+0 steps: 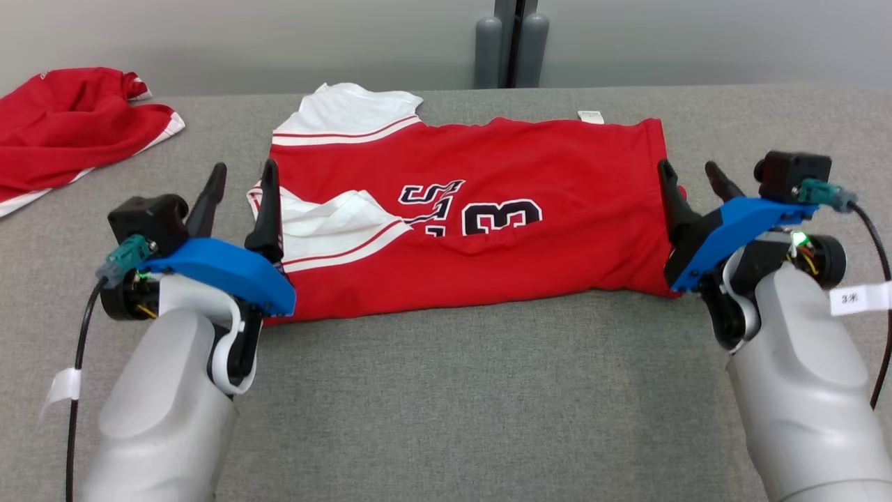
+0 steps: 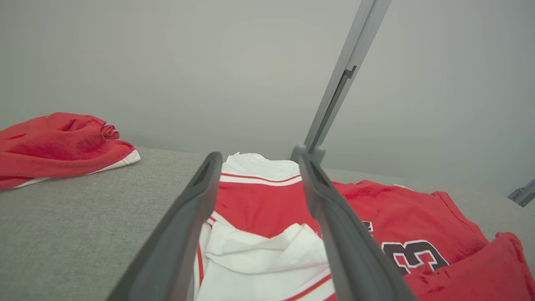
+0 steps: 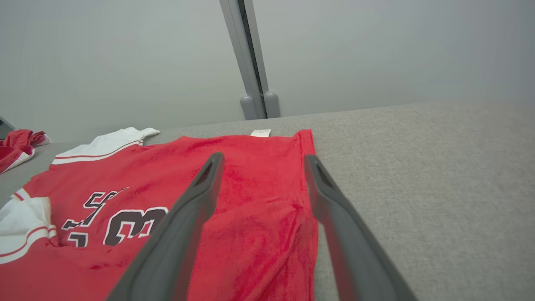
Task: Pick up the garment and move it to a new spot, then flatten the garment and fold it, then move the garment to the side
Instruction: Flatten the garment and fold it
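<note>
The garment (image 1: pixel 488 209) is a red jersey with white sleeves and dark lettering, lying folded lengthwise across the grey table (image 1: pixel 446 390). My left gripper (image 1: pixel 240 181) stands open at the jersey's left edge, above the white sleeve (image 2: pixel 259 255), holding nothing. My right gripper (image 1: pixel 690 178) is open at the jersey's right edge, its fingers (image 3: pixel 196 200) straddling the red hem (image 3: pixel 305 175) with nothing gripped. In the right wrist view the jersey (image 3: pixel 167 196) spreads out to the left of the fingers.
A second red and white garment (image 1: pixel 70 129) lies crumpled at the far left of the table, also seen in the left wrist view (image 2: pixel 54 144). A grey post (image 1: pixel 512 49) rises behind the table's far edge against a pale wall.
</note>
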Available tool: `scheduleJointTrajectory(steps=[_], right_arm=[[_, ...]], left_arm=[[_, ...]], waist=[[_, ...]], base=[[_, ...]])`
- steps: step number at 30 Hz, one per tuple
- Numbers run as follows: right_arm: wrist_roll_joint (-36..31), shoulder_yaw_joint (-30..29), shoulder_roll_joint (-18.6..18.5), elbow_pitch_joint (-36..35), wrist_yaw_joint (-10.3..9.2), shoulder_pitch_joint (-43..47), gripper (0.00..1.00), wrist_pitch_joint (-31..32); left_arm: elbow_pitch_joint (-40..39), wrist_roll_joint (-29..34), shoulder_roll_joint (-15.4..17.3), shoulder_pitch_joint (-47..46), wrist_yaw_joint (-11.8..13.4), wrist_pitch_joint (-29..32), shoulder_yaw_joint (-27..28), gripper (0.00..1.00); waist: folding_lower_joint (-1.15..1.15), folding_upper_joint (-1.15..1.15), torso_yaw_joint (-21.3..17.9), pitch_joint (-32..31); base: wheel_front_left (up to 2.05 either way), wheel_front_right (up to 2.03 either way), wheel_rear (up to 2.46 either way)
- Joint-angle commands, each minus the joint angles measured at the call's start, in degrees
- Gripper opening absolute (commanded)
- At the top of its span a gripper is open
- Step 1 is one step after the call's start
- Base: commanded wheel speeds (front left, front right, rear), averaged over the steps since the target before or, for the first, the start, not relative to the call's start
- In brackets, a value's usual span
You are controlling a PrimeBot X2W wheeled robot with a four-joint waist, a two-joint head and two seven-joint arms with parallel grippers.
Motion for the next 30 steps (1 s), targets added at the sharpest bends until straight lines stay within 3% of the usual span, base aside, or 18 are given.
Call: scheduleJointTrajectory(steps=[1,6,14,22,28,29,30], right_arm=[[-0.5,0.6,-0.4,-1.3,0.01,2.7,1.0,-0.2],[-1.1,1.8,-0.8,-7.0,0.01,9.7,1.0,0.3],[-2.3,2.8,-0.9,-20.6,0.01,20.1,1.0,5.5],[-2.5,2.9,-0.1,-32.2,0.01,25.6,1.0,11.3],[-2.5,2.1,0.4,-34.4,0.01,26.6,1.0,13.6],[-2.4,1.9,0.5,-34.1,0.01,26.6,1.0,14.0],[-2.6,1.8,0.6,-33.8,0.01,26.5,1.0,14.2]], left_arm=[[-1.6,-0.3,0.8,2.5,0.4,1.5,-0.3,1.0],[-7.1,-0.9,2.3,9.5,2.6,8.7,-1.9,1.0],[-16.5,-3.2,5.6,18.9,9.6,22.0,-1.3,1.0],[-19.9,-6.1,7.1,21.3,14.4,27.4,1.5,1.0],[-19.6,-7.3,6.5,20.9,15.2,28.8,1.9,1.0],[-19.6,-7.4,6.3,20.8,15.2,28.8,1.8,0.98],[-19.5,-7.6,6.2,20.6,15.2,28.6,1.9,0.53]], waist=[[0.0,0.0,0.0,-0.8],[0.0,0.0,0.1,-2.3],[0.0,0.0,-0.5,-2.1],[0.0,0.0,-2.2,0.1],[0.0,0.0,-3.0,1.2],[0.0,0.0,-3.0,1.3],[0.0,0.0,-3.1,1.4]], base=[[0.0,0.0,0.0],[0.0,0.0,0.0],[0.0,0.0,0.0],[0.0,0.0,0.0],[0.0,0.0,0.0],[0.0,0.0,0.0],[0.0,0.0,0.0]])
